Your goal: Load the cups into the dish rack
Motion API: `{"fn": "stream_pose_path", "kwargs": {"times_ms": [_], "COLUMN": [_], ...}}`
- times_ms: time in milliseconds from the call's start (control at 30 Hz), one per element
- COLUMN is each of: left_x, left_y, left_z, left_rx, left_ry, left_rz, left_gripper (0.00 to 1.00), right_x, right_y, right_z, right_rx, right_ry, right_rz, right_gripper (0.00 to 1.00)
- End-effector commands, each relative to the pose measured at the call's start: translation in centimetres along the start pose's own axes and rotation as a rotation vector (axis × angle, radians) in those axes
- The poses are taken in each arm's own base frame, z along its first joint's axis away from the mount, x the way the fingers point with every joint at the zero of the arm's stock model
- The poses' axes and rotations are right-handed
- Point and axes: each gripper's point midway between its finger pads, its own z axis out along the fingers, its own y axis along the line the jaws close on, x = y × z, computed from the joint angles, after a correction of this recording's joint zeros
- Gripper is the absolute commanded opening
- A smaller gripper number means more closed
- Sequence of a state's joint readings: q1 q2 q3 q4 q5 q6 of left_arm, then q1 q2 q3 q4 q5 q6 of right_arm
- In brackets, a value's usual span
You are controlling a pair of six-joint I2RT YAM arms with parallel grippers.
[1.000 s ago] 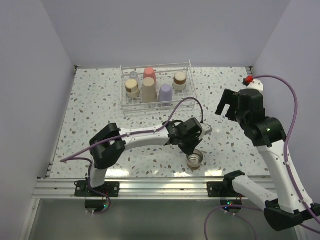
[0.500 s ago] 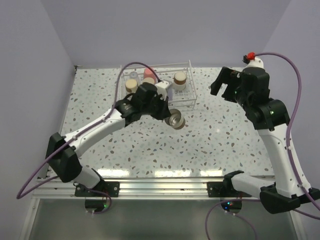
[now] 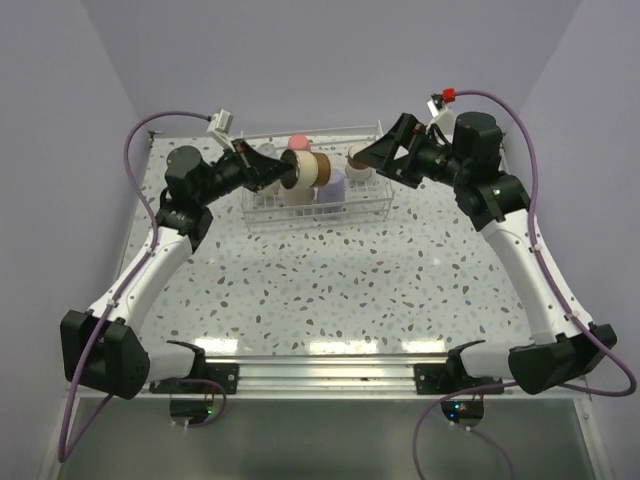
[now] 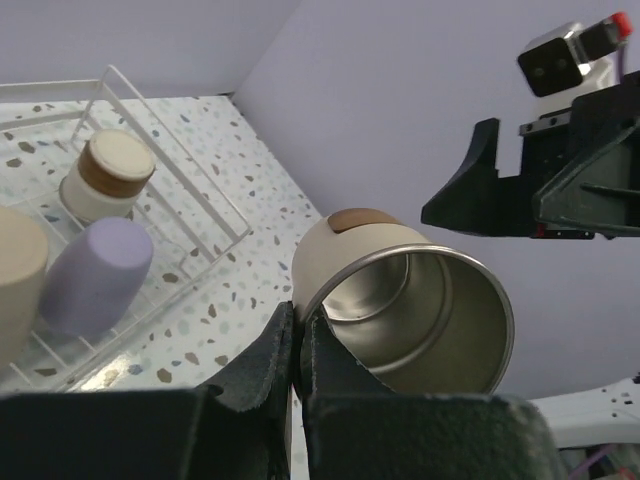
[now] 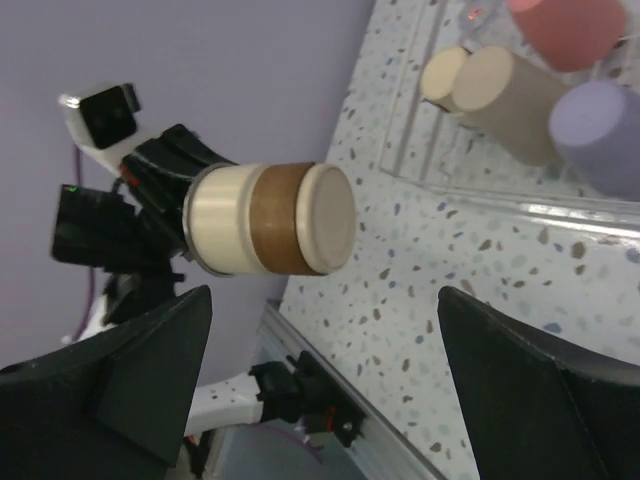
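Item: steel cup (image 3: 312, 168) with tan base, held on its side in the air above the rack (image 3: 270, 212), upper centre of the overhead view, mouth toward the left arm. Left end effector (image 3: 286, 172): clamped on the cup's rim wall, apparently one finger inside and one outside. Right end effector (image 3: 375, 160): spread wide, empty, facing the base from the right. Handling, judged: light, rigid, thin-walled, smooth, likely slippery; not fragile, may dent. Best hold: rim pinch, or across the tan band. Other cups stand inverted in the rack.

High rear overhead view looking down, close opposed wrist views, all sharing dish rack (image 3: 265, 208)
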State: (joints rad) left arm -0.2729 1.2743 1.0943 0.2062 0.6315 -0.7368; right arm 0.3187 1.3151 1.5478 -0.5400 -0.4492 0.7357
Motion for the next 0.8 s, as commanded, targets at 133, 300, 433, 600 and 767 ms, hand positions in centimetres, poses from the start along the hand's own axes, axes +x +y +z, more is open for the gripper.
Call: {"fn": "stream_pose_path", "kwargs": {"times_ms": [133,300,433,600,767], "left_x": [-1.8,-2.5,-2.9,-3.2,-3.4], "left_y": [-5.1,-6.0,-6.0,-5.7,-5.3], "left_z": [-3.3,-3.4,-3.2,-3.0,-2.8], "left_rx": [0.348,0.415,0.423,0.399,0.385], "left_ry": [-0.104,-0.137,-0.142,-0.152,-0.165], "left_rz": [-0.118,-0.135,-0.151,-0.143,-0.150], "left_gripper": [0.00,0.00,0.00,0.00,0.00], "right_x": [0.2,1.6,2.0,1.3,1.7], "right_y": [7.3,7.2,8.4,10.5,11.3], "right_z": [-0.1,1.7,2.2,2.0,2.6], "right_rx": [-0.445,-0.445,-0.485,-0.566,-0.602], "right_ry": [0.030,0.087,0.103,0.107,0.132], "right_rz": [0.168,0.187,0.198,0.206,0.211], "right_gripper": [0.98,0.98,0.98,0.98,0.98]}}
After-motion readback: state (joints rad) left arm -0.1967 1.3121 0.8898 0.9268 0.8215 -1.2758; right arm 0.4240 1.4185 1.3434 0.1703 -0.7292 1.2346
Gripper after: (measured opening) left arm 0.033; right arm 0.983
